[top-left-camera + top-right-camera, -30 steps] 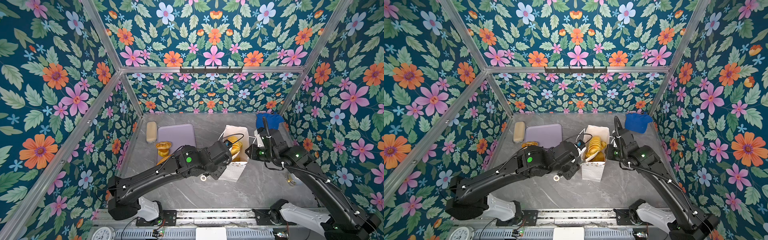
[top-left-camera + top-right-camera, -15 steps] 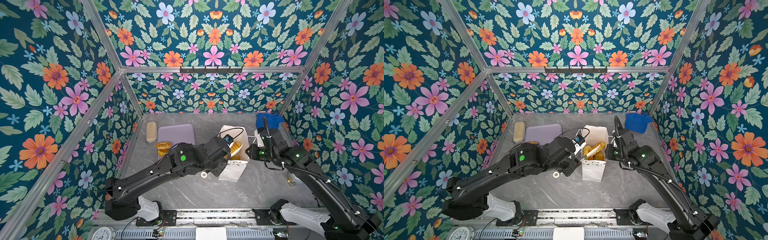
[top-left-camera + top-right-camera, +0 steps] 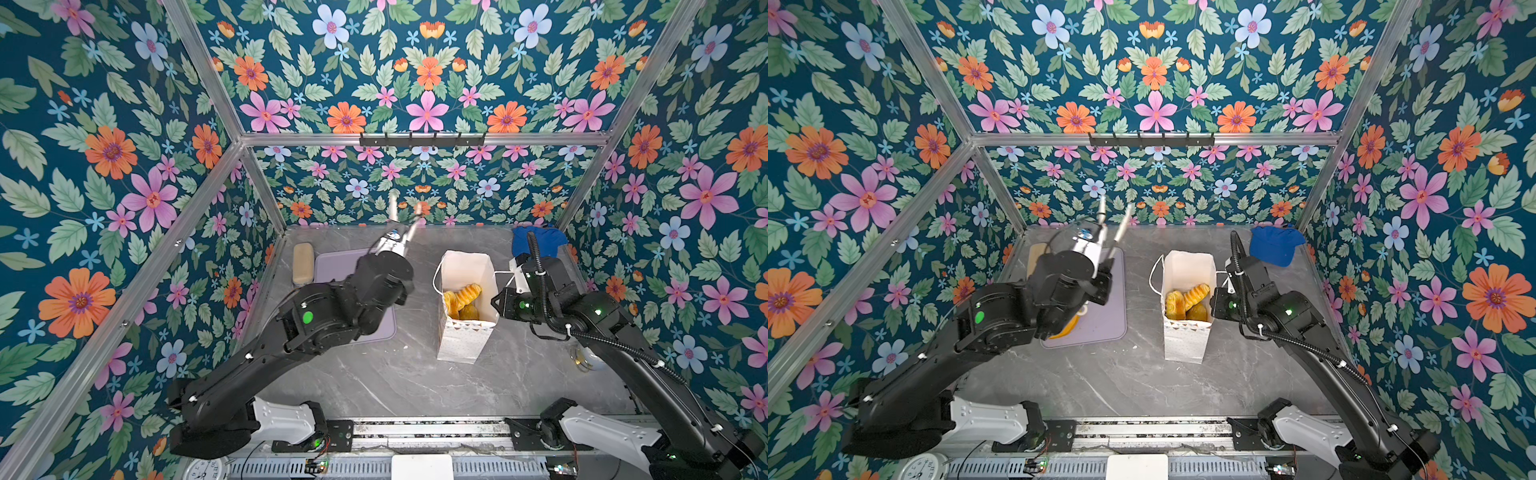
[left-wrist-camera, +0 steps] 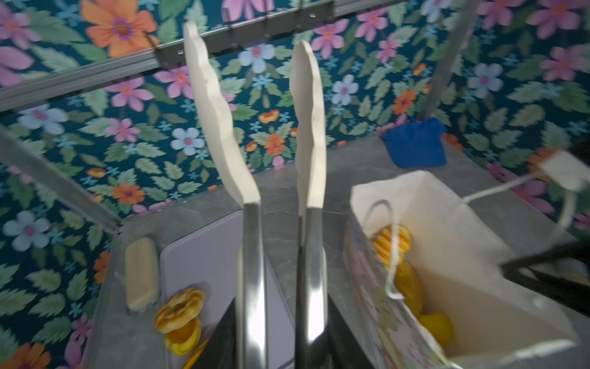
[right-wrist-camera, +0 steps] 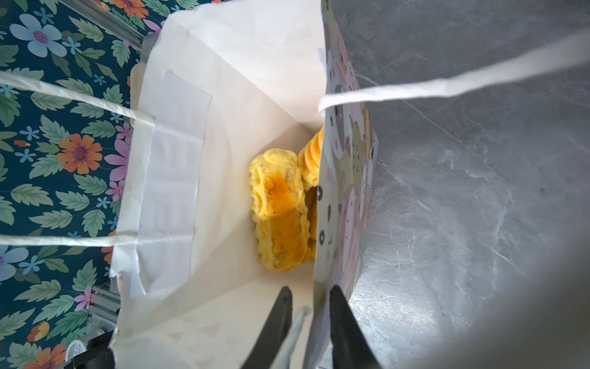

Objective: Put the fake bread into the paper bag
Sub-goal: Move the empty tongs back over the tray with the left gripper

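**Current state.** The paper bag (image 3: 463,343) stands upright on the grey table (image 3: 374,382), right of centre in both top views, with its mouth open. 3 pieces of fake bread (image 3: 461,297) lie at its bottom. Among them is a ridged loaf (image 5: 279,214) leaning against the bag wall. At least 2 more pieces wait outside. A ring-shaped pastry (image 4: 180,306) sits stacked on an orange one on the lilac mat (image 4: 204,252), at the lower left of the left wrist view, near a beige bar (image 4: 140,274).

**Left gripper** (image 4: 282,348): clamped on a pair of tongs (image 4: 252,271). The tong blades stand apart, carry nothing, and point up toward the back wall.

**Right gripper** (image 5: 308,322): narrowed onto the bag's side wall near the rim, with 1 finger inside and 1 outside, steadying the mouth.

**Handling.** The pastries look glossy, rigid and light, so expect them to slip between the smooth blades. Close the tongs across the narrow width of a piece, or across 1 side of the ring. The bag is thin paper and likely to tip or crease. Hold the rim lightly and release each piece low inside.
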